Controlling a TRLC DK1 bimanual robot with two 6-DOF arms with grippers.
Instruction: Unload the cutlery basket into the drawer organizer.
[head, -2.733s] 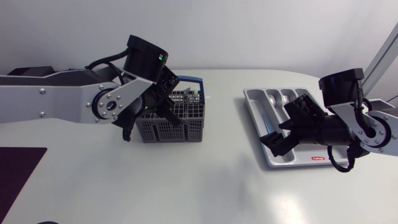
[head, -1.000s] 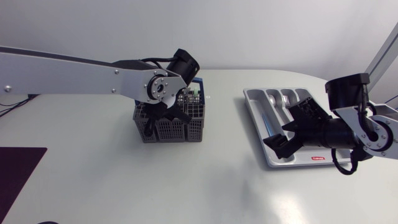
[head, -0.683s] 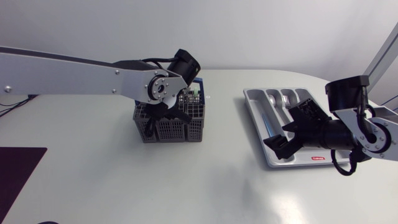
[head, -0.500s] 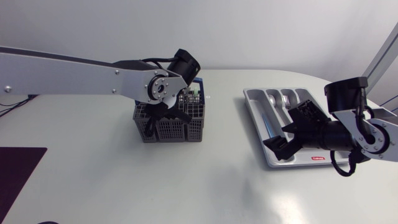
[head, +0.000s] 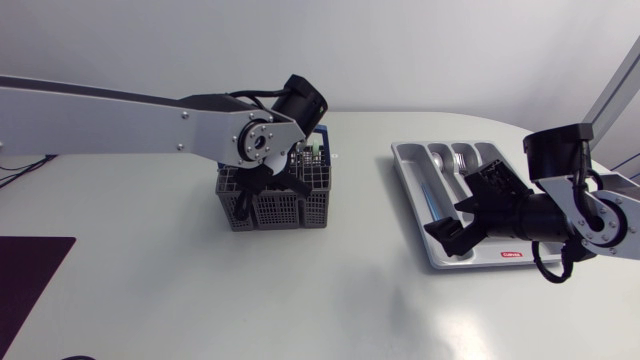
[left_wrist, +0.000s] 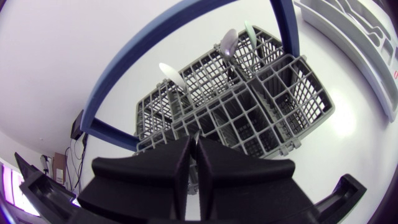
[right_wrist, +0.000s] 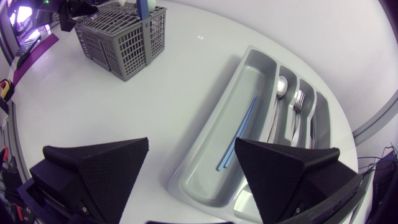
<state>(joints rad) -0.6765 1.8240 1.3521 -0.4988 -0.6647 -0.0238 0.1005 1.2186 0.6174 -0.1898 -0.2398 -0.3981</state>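
Observation:
The grey cutlery basket (head: 285, 205) with a blue handle (left_wrist: 155, 31) stands left of the table's middle. My left gripper (head: 265, 190) is down in its near compartments. In the left wrist view it (left_wrist: 194, 162) is shut on a thin cutlery handle (left_wrist: 194, 134). Two spoons (left_wrist: 171, 73) stand upright in the far cells. The grey drawer organizer (head: 415, 165) lies at the right. It holds a blue utensil (right_wrist: 239, 134), a spoon (right_wrist: 281, 87) and forks (right_wrist: 298, 99). My right gripper (head: 468, 208) hovers open over the organizer's near end (right_wrist: 205, 134), holding nothing.
A dark purple mat (head: 30, 280) lies at the table's front left corner. Bare white tabletop (head: 360, 260) stretches between basket and organizer. The basket (right_wrist: 121, 34) also shows far ahead of the right gripper (right_wrist: 193, 180).
My left arm swung out over the basket and lowered its gripper in, then the fingers closed within the last second. The right arm has hardly moved.

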